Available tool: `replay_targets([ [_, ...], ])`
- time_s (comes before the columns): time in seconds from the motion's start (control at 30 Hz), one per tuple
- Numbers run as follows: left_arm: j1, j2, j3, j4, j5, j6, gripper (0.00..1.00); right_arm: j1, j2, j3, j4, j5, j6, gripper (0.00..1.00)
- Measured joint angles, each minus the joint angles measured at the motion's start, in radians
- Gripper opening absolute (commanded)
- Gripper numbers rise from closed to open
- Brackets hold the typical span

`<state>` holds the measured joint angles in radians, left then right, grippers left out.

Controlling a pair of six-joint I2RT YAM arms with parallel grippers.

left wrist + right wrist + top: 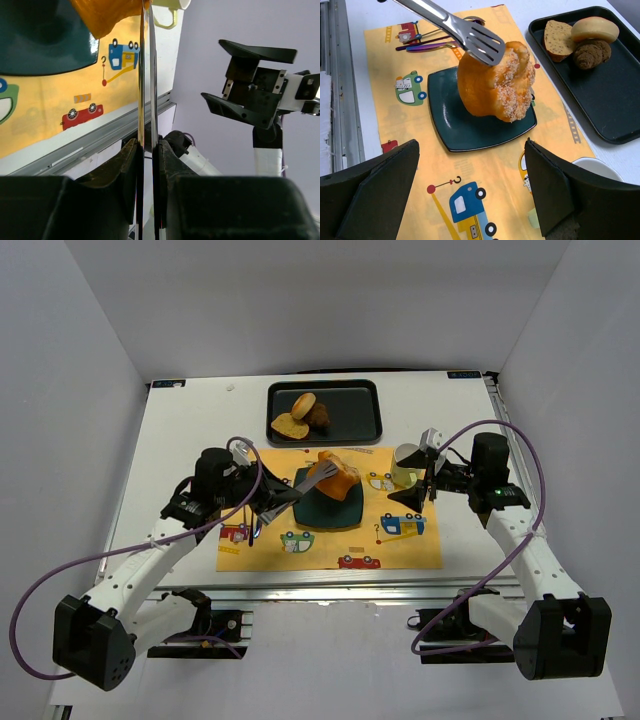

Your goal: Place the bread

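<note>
The bread (337, 480), an orange-golden swirled bun with pale crumbs, stands on edge over the teal plate (330, 512) on the yellow placemat. Metal tongs (300, 486) clamp it from its upper left side. My left gripper (268, 502) is shut on the tongs' handles (146, 75), with the bread (107, 15) at their far end. In the right wrist view the bread (495, 82) hangs low over the plate (465, 127); I cannot tell if it touches. My right gripper (410, 500) is open and empty, right of the plate (472, 165).
A black tray (355, 415) at the back holds a pale bun (595, 29), a bread slice (557, 39) and a dark brown piece (591, 53). A pale cup (405, 465) stands right of the plate. Cutlery (432, 46) lies on the mat left of the plate.
</note>
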<state>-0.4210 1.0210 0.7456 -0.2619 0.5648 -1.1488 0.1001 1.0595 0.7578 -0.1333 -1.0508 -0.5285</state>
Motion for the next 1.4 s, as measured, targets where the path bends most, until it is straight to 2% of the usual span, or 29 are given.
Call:
replay_targets([
  [0.43, 0.000, -0.003, -0.001, -0.072, 0.000, 0.056, 0.00, 0.000, 0.000, 0.000, 0.000, 0.000, -0.002, 0.90],
  [0.53, 0.000, -0.003, 0.000, -0.076, 0.000, 0.063, 0.03, 0.000, 0.000, 0.000, 0.000, 0.000, -0.002, 0.89],
  [0.6, 0.000, -0.003, 0.000, -0.080, 0.000, 0.068, 0.09, 0.000, 0.000, 0.000, 0.000, 0.000, -0.002, 0.89],
  [0.8, 0.000, -0.004, 0.011, -0.115, 0.001, 0.084, 0.17, 0.000, 0.000, 0.000, 0.000, 0.000, -0.002, 0.89],
  [0.93, 0.000, -0.027, 0.022, -0.166, -0.002, 0.094, 0.27, 0.000, 0.000, 0.000, 0.000, 0.000, -0.003, 0.89],
  [1.27, 0.000, -0.116, 0.022, -0.296, -0.028, 0.097, 0.35, 0.000, 0.000, 0.000, 0.001, -0.007, -0.002, 0.90],
  [1.4, 0.000, -0.126, 0.022, -0.320, -0.032, 0.098, 0.45, 0.000, 0.000, 0.000, 0.001, -0.007, -0.002, 0.89],
])
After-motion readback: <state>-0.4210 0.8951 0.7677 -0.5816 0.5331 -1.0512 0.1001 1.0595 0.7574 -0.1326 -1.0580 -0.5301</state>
